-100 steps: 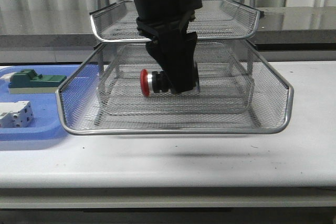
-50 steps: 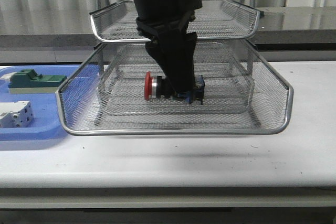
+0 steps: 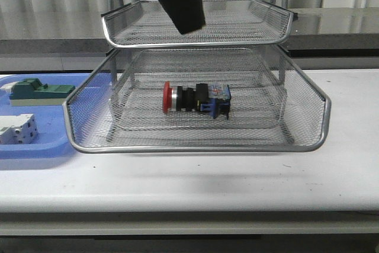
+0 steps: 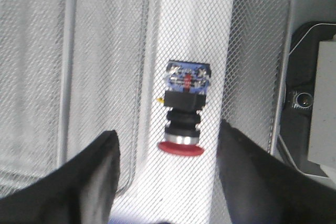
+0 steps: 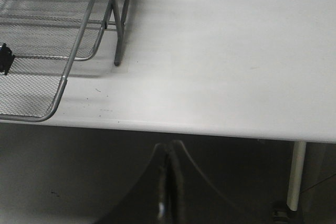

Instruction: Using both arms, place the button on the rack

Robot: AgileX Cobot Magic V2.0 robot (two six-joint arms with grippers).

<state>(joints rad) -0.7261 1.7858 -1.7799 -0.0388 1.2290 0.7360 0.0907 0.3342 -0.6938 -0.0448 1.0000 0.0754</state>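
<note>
The button [image 3: 196, 99] now lies on its side on the mesh floor of the rack's [image 3: 195, 146] lower tray, red head toward the blue tray [image 3: 35, 149], blue block away from it, and nothing is touching it. Half a second ago the left arm was down inside the tray with the button already let go; a second ago the button hung clear of the mesh. Since then the left claw [image 4: 167, 174] has pulled up: in the front view only its dark tip shows, above the button at the height of the upper tray. In the left wrist view the fingers [image 4: 86, 182] stand spread wide, the button lying free between and below them. The right claw [image 5: 167, 187] hangs off the near edge of the table [image 5: 226, 51], beyond the rack's corner, its fingers pressed together on nothing. The placing looks done; the button rests flat and seems unlikely to roll. The green block [image 3: 38, 91] and white part [image 3: 18, 130] sit on the blue tray beside the rack.
</note>
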